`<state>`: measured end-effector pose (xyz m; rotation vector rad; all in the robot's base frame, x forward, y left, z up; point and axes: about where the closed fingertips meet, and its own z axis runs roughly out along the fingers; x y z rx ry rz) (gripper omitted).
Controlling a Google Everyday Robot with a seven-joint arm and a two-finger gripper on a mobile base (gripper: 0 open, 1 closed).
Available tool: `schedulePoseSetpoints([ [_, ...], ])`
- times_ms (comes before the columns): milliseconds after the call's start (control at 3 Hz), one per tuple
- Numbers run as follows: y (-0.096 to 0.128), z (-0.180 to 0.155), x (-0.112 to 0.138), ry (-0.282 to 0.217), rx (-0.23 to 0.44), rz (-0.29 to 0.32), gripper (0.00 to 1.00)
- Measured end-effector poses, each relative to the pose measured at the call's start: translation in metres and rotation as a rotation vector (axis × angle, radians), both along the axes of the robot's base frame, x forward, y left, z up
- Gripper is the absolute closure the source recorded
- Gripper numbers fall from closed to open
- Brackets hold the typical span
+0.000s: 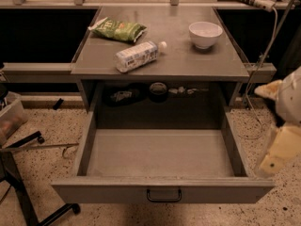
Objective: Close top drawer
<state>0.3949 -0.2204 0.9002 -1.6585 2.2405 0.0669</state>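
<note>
The top drawer [162, 188] is pulled far out of the grey cabinet, and its inside is bare. Its flat front panel faces me at the bottom of the view, with a small black loop handle [163, 195] in the middle. My gripper [274, 155] hangs at the right edge of the view, pale yellow. It is just outside the drawer's right wall and slightly above the right end of the front panel. It holds nothing that I can see.
On the cabinet top [188, 60] lie a green snack bag [118, 29], a plastic bottle on its side [138, 55] and a white bowl [205, 33]. Dark items sit in the recess behind the drawer. A chair base [21, 192] stands at left. A cable hangs at right.
</note>
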Motion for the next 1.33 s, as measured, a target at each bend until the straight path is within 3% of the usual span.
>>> schedulePoseSetpoints([
  [667, -0.007, -0.086, -0.066, 0.173, 0.068, -0.042, 0.00],
  [1000, -0.007, -0.086, -0.066, 0.173, 0.068, -0.042, 0.00],
  [1333, -0.007, -0.110, -0.086, 0.207, 0.108, -0.050, 0.00],
])
